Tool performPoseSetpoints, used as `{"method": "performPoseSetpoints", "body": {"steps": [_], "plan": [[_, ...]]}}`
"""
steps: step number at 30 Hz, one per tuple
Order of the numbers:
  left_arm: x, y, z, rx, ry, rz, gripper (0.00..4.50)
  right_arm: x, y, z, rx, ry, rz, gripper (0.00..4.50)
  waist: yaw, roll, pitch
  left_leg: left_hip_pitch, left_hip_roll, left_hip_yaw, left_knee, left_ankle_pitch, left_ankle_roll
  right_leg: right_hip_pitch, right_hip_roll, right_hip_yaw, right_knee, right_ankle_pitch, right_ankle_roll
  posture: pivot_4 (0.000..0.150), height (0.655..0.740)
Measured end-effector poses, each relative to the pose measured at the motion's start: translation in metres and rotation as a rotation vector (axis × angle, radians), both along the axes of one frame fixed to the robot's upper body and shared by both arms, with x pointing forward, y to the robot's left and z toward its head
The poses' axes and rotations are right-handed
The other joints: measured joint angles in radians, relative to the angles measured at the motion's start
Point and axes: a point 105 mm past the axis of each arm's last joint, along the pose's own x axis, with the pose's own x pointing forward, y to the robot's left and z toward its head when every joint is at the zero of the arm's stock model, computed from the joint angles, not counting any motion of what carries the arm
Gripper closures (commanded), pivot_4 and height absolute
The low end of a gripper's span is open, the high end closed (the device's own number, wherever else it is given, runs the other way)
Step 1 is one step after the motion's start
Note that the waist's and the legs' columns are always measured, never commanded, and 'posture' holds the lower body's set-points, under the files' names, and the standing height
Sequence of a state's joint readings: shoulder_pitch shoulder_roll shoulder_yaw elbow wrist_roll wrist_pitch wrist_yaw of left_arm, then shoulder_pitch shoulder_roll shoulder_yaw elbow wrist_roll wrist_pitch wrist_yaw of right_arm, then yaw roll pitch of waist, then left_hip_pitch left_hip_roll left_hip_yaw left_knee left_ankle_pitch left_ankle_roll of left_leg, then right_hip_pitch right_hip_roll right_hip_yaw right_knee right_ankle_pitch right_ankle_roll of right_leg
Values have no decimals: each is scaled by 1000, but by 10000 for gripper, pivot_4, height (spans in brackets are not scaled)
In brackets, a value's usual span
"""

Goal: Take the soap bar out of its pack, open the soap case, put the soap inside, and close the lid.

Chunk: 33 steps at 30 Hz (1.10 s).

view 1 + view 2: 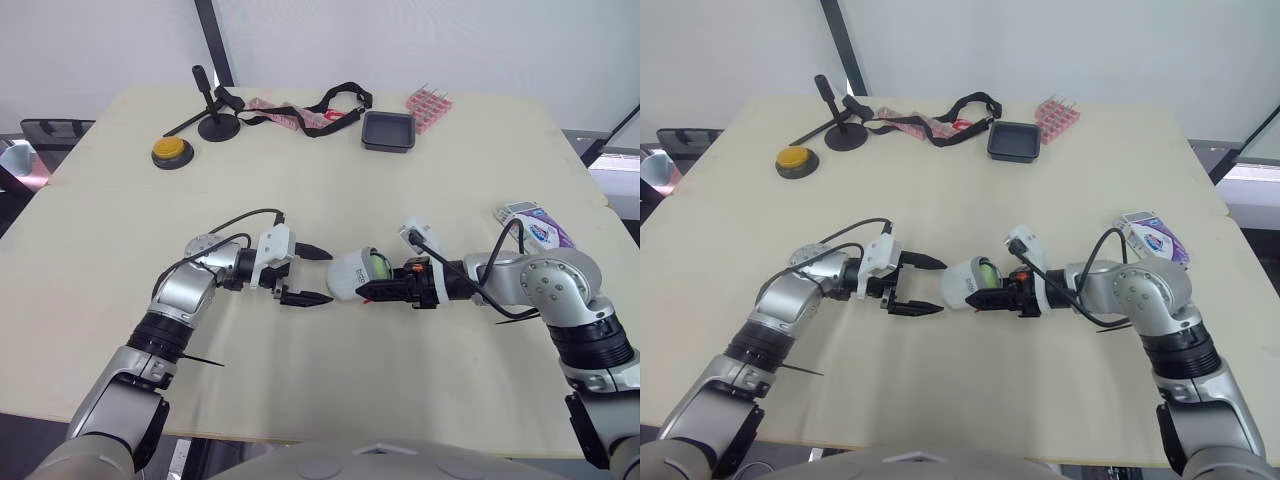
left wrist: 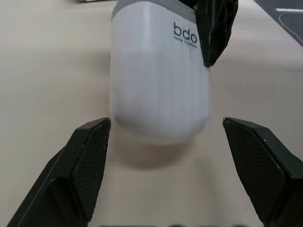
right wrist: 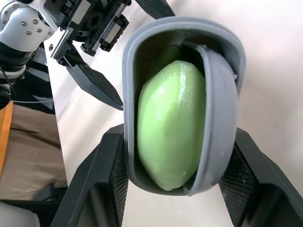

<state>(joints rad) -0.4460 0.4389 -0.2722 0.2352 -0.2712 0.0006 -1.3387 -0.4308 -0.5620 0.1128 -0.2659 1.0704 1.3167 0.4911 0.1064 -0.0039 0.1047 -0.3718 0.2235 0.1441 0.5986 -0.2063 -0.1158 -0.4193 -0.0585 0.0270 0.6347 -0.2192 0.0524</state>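
The white soap case is held tilted on its side above the table's front middle, with the green soap bar inside its grey-lined opening. My right gripper is shut on the case's open end, one finger on each side. A grey inner piece sits askew beside the soap. My left gripper is open just left of the case. In the left wrist view its fingers flank the case's rounded closed end without touching it. The empty blue-and-white soap pack lies at the right.
At the back of the table are a black square tray, a pink rack, a strap with red-patterned cloth, a black stand and a yellow button. The table's front edge runs close below both arms.
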Motion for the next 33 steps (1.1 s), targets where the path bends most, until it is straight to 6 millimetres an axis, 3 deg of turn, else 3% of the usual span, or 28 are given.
{"method": "performPoseSetpoints", "body": {"steps": [7, 19, 24, 33], "plan": [[7, 4, 7, -6, 3, 16, 4949, 0, -5, 2, -104, -83, 62, 24420, 0, 0, 0, 0, 0, 0, 0, 0, 0, 0, 0, 0, 1, 0, 0, 1500, 7400], [13, 2, 17, 2, 13, 13, 4949, 2, -1, 25, -287, -301, 232, 24420, 0, 0, 0, 0, 0, 0, 0, 0, 0, 0, 0, 1, 1, 0, 0, 1500, 7400], [11, -2, 20, -22, 33, 2, 4949, 1, -2, 27, -345, -340, 270, 24420, 3, 0, 0, 0, 0, 0, 1, 0, 0, 0, 0, 1, 1, 0, 0, 1500, 7400], [1, -18, 45, -26, 49, -82, 4949, 6, 1, 32, -462, -459, 360, 24420, 0, 0, 0, 1, 0, 0, 1, 0, 0, 0, 0, 1, 2, 0, 0, 1500, 7400]]}}
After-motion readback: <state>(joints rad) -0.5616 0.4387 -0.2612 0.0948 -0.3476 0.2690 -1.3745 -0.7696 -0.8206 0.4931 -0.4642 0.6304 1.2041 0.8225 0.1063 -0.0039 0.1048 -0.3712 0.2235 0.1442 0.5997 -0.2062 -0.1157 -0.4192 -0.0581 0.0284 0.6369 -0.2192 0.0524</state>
